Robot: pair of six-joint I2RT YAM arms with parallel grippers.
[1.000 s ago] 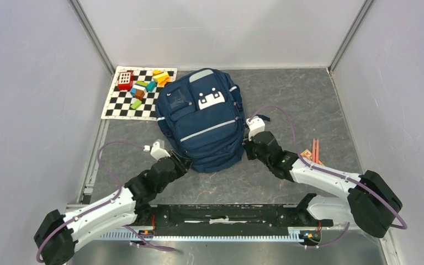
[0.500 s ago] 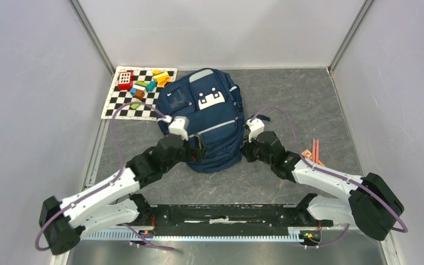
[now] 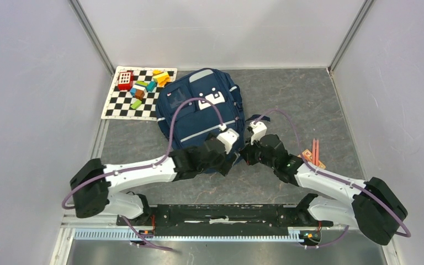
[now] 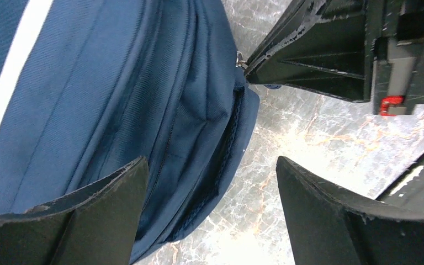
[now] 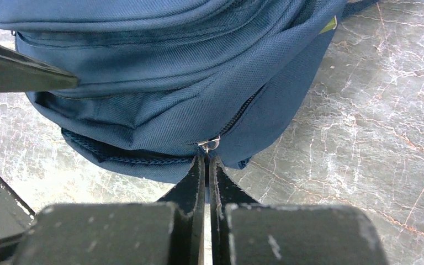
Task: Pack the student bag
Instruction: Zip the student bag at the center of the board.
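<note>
The left arm [image 3: 138,172] and right arm [image 3: 326,179] wear white link shells between bulky black joint housings. A purple cable [image 3: 192,100] loops along each. The fingers [image 4: 331,221] are scuffed matte-black wedges with chipped edges.

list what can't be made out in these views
- Inside of the student bag: every view, its fabric hides it.
- The zipper pull: right wrist view, the shut right gripper covers whatever hangs below the ring; grip unclear.
- The orange items: top view, too small, partly behind the right arm.
</note>
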